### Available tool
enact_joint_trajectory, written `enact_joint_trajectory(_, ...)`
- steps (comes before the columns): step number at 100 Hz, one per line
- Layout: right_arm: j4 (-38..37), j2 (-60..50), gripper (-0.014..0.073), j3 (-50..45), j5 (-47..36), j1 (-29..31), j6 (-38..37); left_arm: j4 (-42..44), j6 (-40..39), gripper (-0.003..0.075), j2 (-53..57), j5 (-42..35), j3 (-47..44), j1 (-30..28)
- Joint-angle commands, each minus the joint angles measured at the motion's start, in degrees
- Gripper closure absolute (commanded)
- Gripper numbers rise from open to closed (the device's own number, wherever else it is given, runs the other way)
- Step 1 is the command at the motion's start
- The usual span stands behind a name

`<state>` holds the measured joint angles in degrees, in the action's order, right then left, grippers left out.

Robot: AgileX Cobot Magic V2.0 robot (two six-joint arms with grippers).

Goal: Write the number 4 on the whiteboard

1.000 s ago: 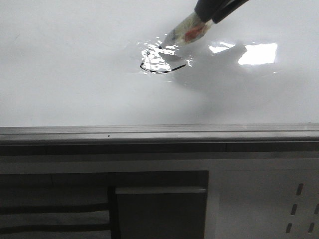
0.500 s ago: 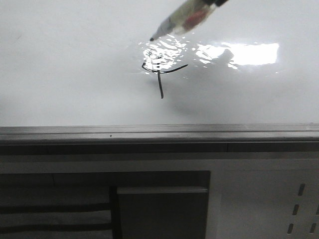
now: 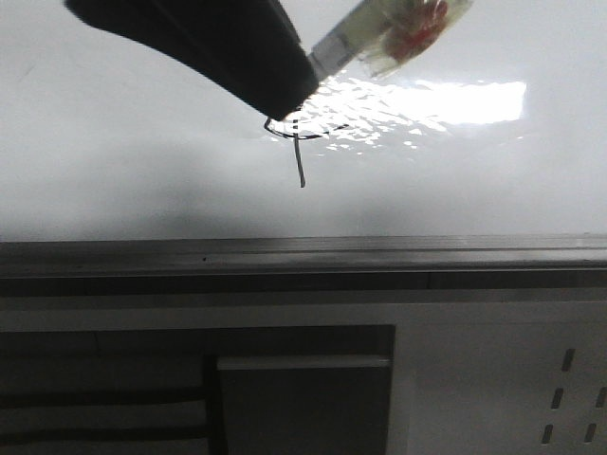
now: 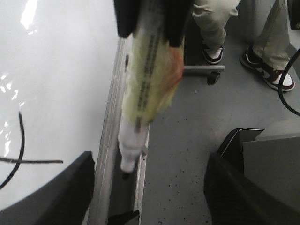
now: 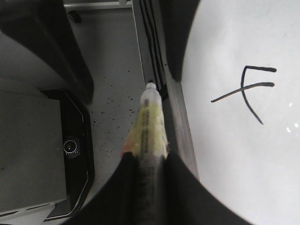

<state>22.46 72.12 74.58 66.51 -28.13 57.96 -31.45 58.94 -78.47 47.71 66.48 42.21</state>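
The number 4 (image 3: pixel 298 142) is drawn in thin dark strokes on the glossy whiteboard (image 3: pixel 142 180), beside a bright reflection. My right gripper (image 5: pixel 150 157) is shut on a marker (image 5: pixel 151 126) wrapped in yellowish tape, whose tip is lifted off the board. In the front view the marker (image 3: pixel 384 33) slants in from the upper right. My left gripper (image 4: pixel 151 160) is wide open with the marker (image 4: pixel 147 79) hanging between its jaws, untouched. One of its dark fingers (image 3: pixel 237 52) hides the marker tip and hangs above the 4 (image 5: pixel 248 89).
A grey metal rail (image 3: pixel 303 254) borders the whiteboard's near edge (image 4: pixel 110 140). Below it is grey floor (image 4: pixel 197 140) with a dark bin (image 5: pixel 70 150). A person's legs and shoes (image 4: pixel 267 70) stand close by, along with a wheeled stand (image 4: pixel 206 70).
The 4's vertical stem was drawn, then the marker lifted off the board and moved up and right. My left gripper has come in from the upper left around the marker tip.
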Motion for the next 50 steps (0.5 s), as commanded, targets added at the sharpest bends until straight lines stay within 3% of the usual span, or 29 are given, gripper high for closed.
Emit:
enact_joint_trajectory(1,1.20,-1.76,0.0629,1.79,-1.62,-0.16,0.82,-2.67,0.79,0.0259,-1.22,-3.35,3.28,0.68)
enact_joint_trajectory(31,1.20,-1.76,0.0629,1.79,-1.62,-0.16,0.82,-9.18,7.03,0.0271,-3.16,-5.32,3.69,0.68)
enact_joint_trajectory(50,1.20,-1.76,0.0629,1.79,-1.62,-0.16,0.82,-9.08,7.03,0.0419,-2.38,-4.48,3.69,0.68)
